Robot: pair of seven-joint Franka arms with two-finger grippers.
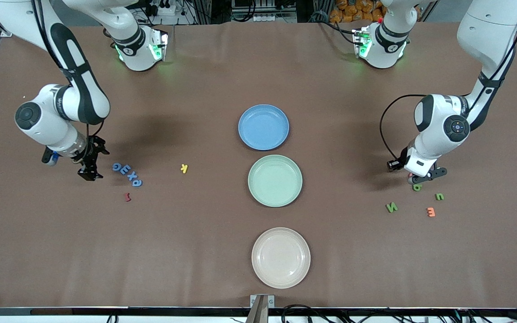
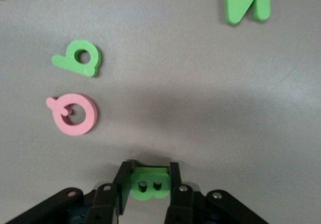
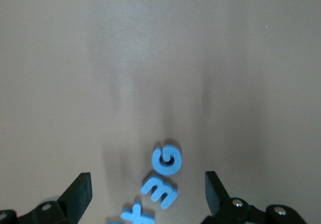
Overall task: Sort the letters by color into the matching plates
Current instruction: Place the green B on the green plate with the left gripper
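My left gripper [image 2: 149,170] is shut on a green letter B [image 2: 149,185], low over the table at the left arm's end [image 1: 422,177]. Close by lie a pink Q [image 2: 74,113], a green b [image 2: 77,58] and a green N [image 2: 246,0]. My right gripper [image 3: 146,184] stands open just above a row of blue letters, G [image 3: 166,159], E [image 3: 160,191] and X [image 3: 136,215]; it hangs beside the blue row [image 1: 126,172] at the right arm's end [image 1: 89,172]. The blue plate [image 1: 263,127], green plate [image 1: 275,180] and cream-pink plate [image 1: 281,257] line the middle, all empty.
A yellow letter [image 1: 184,168] lies between the blue row and the green plate. A dark red letter [image 1: 127,197] sits nearer the front camera than the blue row. A green u [image 1: 439,196] and an orange E [image 1: 430,211] lie near the green N [image 1: 392,207].
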